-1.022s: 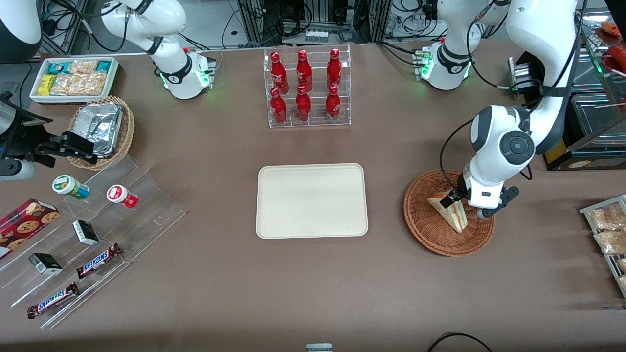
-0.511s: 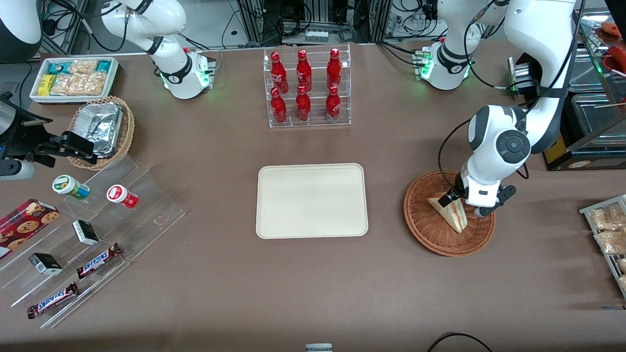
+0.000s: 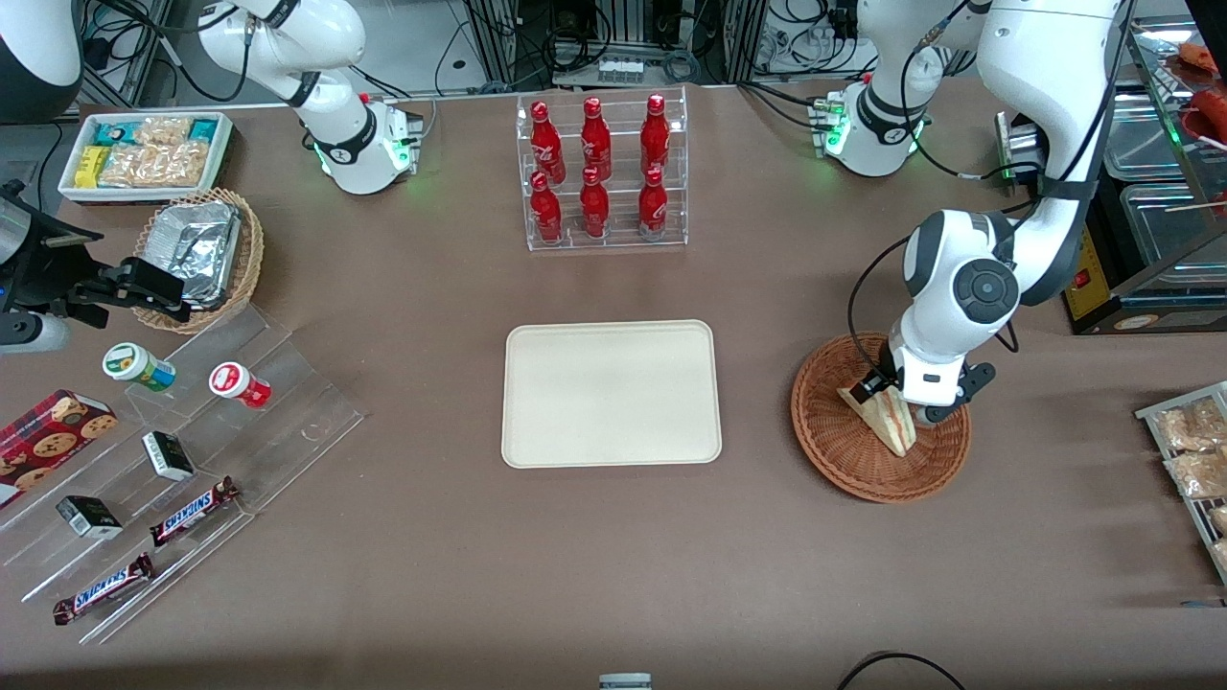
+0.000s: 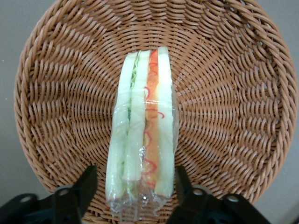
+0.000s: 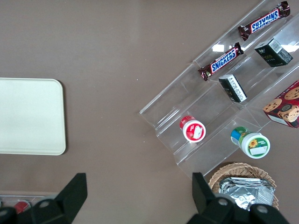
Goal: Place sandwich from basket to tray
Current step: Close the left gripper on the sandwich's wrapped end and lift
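Non-task stuff I see: clear rack of six red bottles (image 3: 601,172) on the desk (image 3: 613,556), farther from the front camera than anything central. Toward the parked arm's end: tan basket of foil containers (image 3: 199,257), white bin of snacks (image 3: 146,153), Snickers bars (image 3: 192,510), cookie box (image 3: 48,443).

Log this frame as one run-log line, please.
phase: grasp approach | gripper: open, fingers straddling sandwich | sandwich: on edge in basket | tray: nothing on it
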Available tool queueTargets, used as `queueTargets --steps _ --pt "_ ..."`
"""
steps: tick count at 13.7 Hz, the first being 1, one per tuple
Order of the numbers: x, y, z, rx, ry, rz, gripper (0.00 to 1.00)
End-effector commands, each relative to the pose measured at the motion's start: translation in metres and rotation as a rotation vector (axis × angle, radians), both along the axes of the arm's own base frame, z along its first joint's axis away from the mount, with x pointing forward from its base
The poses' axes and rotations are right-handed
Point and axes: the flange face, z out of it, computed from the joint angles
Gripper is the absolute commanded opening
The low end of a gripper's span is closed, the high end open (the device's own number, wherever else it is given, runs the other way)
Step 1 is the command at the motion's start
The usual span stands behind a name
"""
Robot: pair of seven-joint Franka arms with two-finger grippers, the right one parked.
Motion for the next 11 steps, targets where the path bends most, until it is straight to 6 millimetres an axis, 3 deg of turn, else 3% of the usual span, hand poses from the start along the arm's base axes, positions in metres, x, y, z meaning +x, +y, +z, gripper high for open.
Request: queueTargets --steps 1,3,4,7,9,11 --pt "0.001 0.006 -0.004 0.036 -0.015 -0.008 0.38" --pt "0.004 0.007 0.002 0.036 -0.023 -0.004 0.11" --pt "0.009 0.006 0.009 0.035 -0.033 0.013 0.05" --pt "0.014 -0.009 0.027 0.048 -0.004 0.025 0.0" --pt "0.012 -0.041 0.058 0.068 0.04 -0.022 0.0" --pt "0.011 -0.09 0.099 0.101 0.09 -0.083 0.0"
